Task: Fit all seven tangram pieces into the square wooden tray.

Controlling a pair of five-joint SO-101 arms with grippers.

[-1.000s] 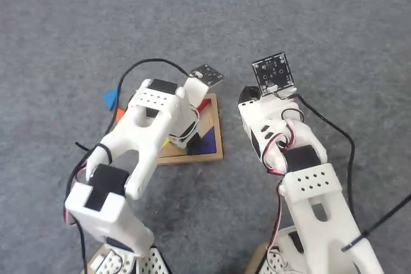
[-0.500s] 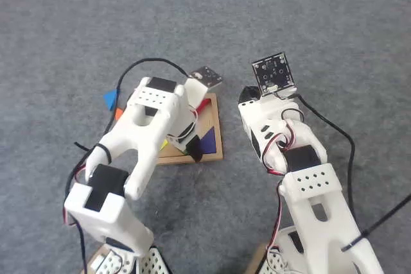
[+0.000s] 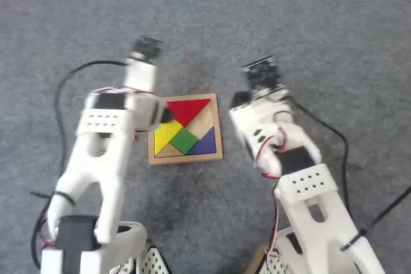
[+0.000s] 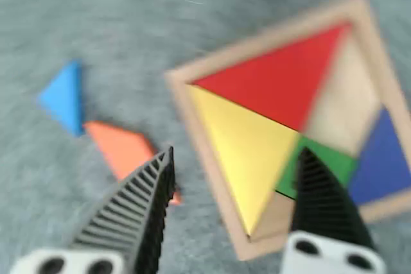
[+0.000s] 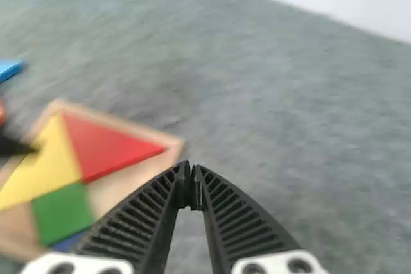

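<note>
Swinging off the tray [image 3: 218, 134], left gripper [image 4: 236, 155], spread empty, uncovers four seated pieces [image 3: 188, 110]; orange piece [image 4: 122, 149], blue triangle [image 4: 63, 97] still outside the tray; right gripper [image 5: 191, 171] clenched empty.

No text, number, label or sign can be read anywhere. The square wooden tray [image 3: 186, 158] and the tangram pieces [image 3: 187, 110] in it are plain, unmarked surfaces. The small dark board [image 3: 260, 72] on the right arm's wrist may carry fine print, but it is too small to tell.
</note>
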